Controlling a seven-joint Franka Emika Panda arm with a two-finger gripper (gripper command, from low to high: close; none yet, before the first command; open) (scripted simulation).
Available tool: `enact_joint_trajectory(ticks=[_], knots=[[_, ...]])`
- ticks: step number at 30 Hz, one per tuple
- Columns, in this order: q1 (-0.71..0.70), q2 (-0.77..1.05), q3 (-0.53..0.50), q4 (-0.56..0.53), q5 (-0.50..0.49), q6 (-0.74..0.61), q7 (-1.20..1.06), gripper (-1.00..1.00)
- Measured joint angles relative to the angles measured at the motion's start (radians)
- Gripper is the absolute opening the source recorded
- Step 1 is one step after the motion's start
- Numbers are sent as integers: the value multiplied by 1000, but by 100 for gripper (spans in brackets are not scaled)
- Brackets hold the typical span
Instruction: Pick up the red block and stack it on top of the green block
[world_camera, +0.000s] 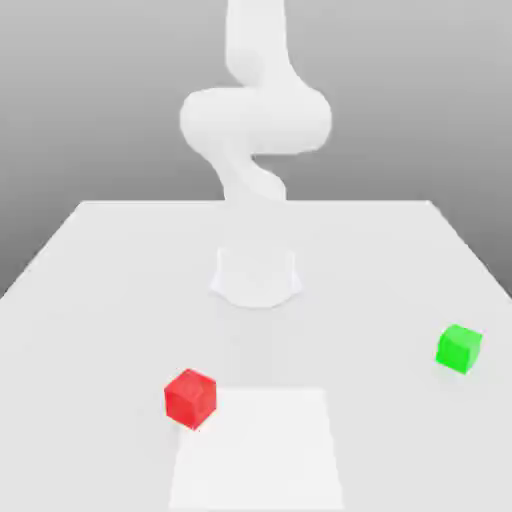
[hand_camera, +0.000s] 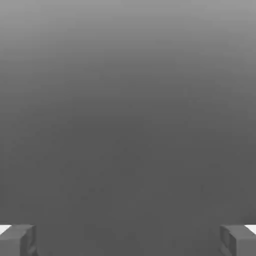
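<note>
Red block (world_camera: 190, 397) (apparently untouched), hand (hand_camera: 128, 241) agape

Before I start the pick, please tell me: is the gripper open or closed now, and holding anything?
Gripper: open, fingers wide apart, holding nothing.

The red block (world_camera: 190, 398) was plain bright red, the green block (world_camera: 459, 348) plain bright green, the table (world_camera: 120, 270) pale grey-white, the arm (world_camera: 255, 120) white
</note>
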Motion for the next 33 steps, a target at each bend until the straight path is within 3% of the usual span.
enact_joint_trajectory(ticks=[17, 24, 25, 33], knots=[[-180, 633, -32, -462, -8, 424, 279, 0], [-196, 895, -23, -464, 28, 639, 274, 0], [-199, 928, -20, -459, 32, 667, 271, -100], [-201, 912, -18, -462, 27, 654, 275, -100]])
